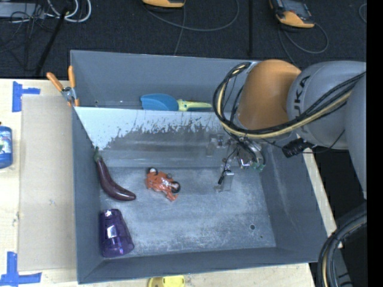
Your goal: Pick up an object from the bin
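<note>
right of the middle of the grey bin point(287, 208), the pincer point(230, 175) hangs low over bare floor, with nothing visible in its grip; whether it is released or clenched i cannot tell from this angle. the thing nearest it is a small orange toy figure point(161, 184), lying flat near the centre of the floor, off to the view's left of the pincer and at about the same depth in the bin, so a sideways shift leftward looks like what a grasp would need. its long axis runs from upper left to lower right in the view, with the dark end pointing toward the pincer. further left, a curved purple eggplant point(111, 181) lies on a similar slant, stem end up toward the back. a purple cup point(114, 233) lies on its side in the near left corner, and a blue scoop point(160, 103) rests against the back wall, well apart from the pincer.
</note>
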Controlling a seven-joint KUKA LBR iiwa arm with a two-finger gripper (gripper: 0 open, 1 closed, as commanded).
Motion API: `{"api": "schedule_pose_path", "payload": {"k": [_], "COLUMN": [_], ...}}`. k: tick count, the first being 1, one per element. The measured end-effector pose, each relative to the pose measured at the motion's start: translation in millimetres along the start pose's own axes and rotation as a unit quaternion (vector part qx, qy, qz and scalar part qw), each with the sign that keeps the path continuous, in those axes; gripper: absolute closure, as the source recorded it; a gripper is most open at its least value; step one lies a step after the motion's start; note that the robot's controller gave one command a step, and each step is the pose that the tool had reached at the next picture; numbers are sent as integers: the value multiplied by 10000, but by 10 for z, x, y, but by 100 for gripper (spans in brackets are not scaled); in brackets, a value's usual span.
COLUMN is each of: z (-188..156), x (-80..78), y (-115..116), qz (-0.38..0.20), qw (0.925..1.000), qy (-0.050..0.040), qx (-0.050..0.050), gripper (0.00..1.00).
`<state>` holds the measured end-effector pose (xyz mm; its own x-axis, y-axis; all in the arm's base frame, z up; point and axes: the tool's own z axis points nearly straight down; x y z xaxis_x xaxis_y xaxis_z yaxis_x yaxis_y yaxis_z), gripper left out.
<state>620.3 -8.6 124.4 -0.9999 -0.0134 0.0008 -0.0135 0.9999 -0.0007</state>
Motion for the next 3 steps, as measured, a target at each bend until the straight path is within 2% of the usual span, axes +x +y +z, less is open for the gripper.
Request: {"api": "schedule_pose_path", "payload": {"k": [1, 2, 3], "z": [-52, 361, 469], "x": [98, 105, 28], "y": [351, 512, 803], "qz": [-263, -252, -192], "qw": [9997, 9997, 9998], "qy": [-6, -26, 30], "qx": [-18, -2, -6], "gripper": [0, 0, 0]}}
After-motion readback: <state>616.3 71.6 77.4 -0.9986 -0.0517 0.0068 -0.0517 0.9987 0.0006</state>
